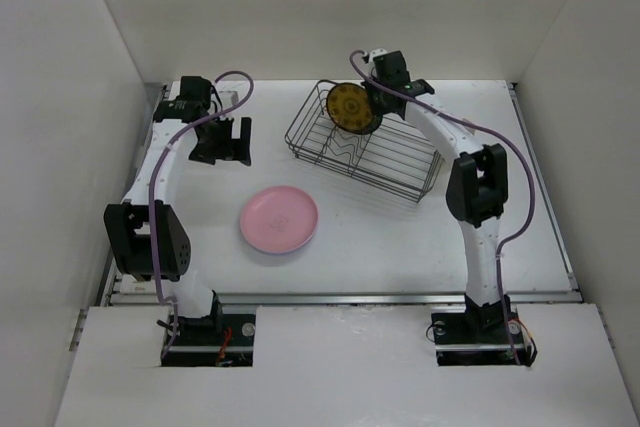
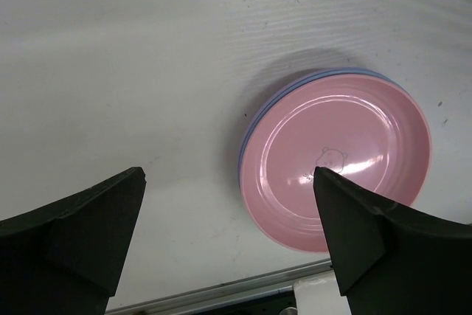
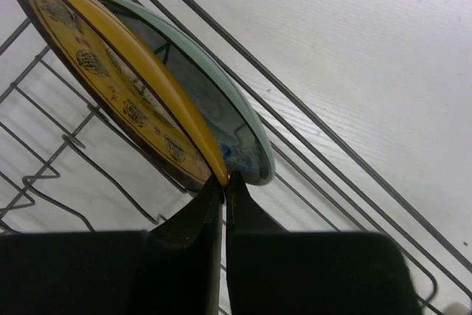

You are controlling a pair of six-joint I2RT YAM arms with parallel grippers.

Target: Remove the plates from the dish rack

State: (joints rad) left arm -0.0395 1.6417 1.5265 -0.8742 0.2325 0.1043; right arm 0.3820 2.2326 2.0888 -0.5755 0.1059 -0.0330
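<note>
The dish rack (image 1: 385, 157) stands at the back centre of the table. My right gripper (image 1: 368, 112) is shut on the rim of the small plate (image 1: 349, 107), which stands on edge over the rack's far left end. In the right wrist view the jaws (image 3: 225, 180) pinch that plate (image 3: 125, 82), the yellow-amber one to the left of a teal plate, above the rack wires (image 3: 346, 156). The pink plate (image 1: 279, 219) lies flat on the table, atop a stack with a blue rim (image 2: 247, 142) showing under it. My left gripper (image 1: 226, 142) is open and empty, left of the rack.
White walls enclose the table on the left, back and right. A metal rail (image 1: 340, 297) runs along the near edge. In the left wrist view the pink plate (image 2: 339, 160) lies behind the right finger (image 2: 369, 234).
</note>
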